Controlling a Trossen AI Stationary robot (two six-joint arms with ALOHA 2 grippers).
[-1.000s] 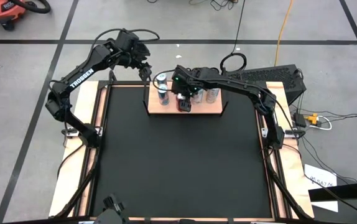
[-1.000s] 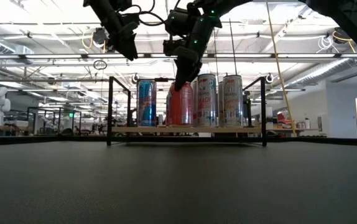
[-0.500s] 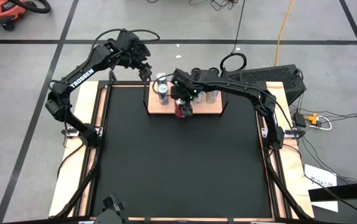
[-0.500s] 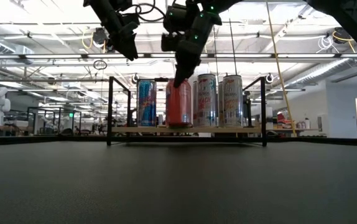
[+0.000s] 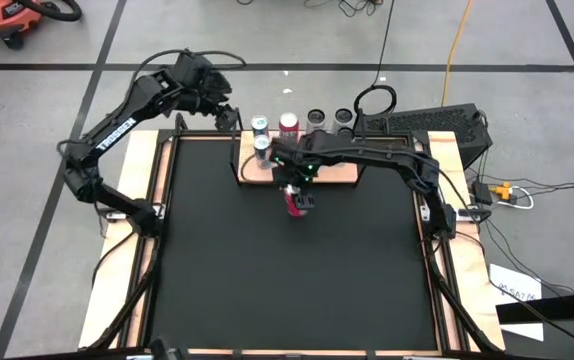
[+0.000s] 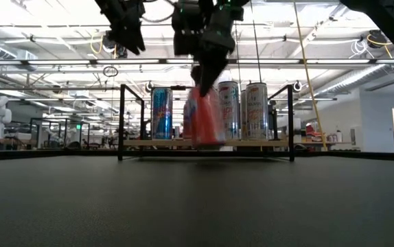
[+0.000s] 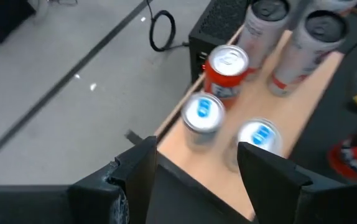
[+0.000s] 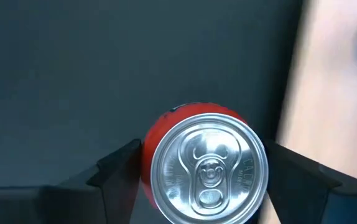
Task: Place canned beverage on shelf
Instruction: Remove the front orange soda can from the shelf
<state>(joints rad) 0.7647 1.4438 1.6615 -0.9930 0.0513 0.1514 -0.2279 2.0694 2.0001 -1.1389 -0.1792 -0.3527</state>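
The shelf [image 5: 332, 176], a light-wood board with black brackets, stands at the mat's far edge and carries several upright cans, among them two blue ones [image 7: 202, 112] and a red one [image 5: 288, 123]. My right gripper [image 5: 293, 186] is shut on another red can [image 5: 296, 201] over the black mat, just on the near side of the shelf; the can also shows in the low view [image 6: 202, 118]. My left gripper [image 5: 224, 112] hangs open and empty above the shelf's far left corner; its fingers frame the cans in the left wrist view [image 7: 197, 171]. My right gripper pinches the red can's side wall just under the rim [image 8: 148, 163] between its two fingers [image 8: 117, 169], one on each side. The fingers come from above, pointing down. The can hangs below them, a little tilted, clear of the mat and the shelf.
The shelf's near edge [image 8: 328, 93] lies close beside the held can. The black mat [image 5: 287, 280] stretches bare toward the near edge. Light-wood strips [image 5: 137, 250] edge the table. A black box and cables [image 5: 437, 125] lie at the far right.
My right gripper has carried the red can from the shelf toward the table's near edge, off the board and out over the mat, with the can tipping a little. My left gripper has drawn back slightly toward the table's left and up, still open.
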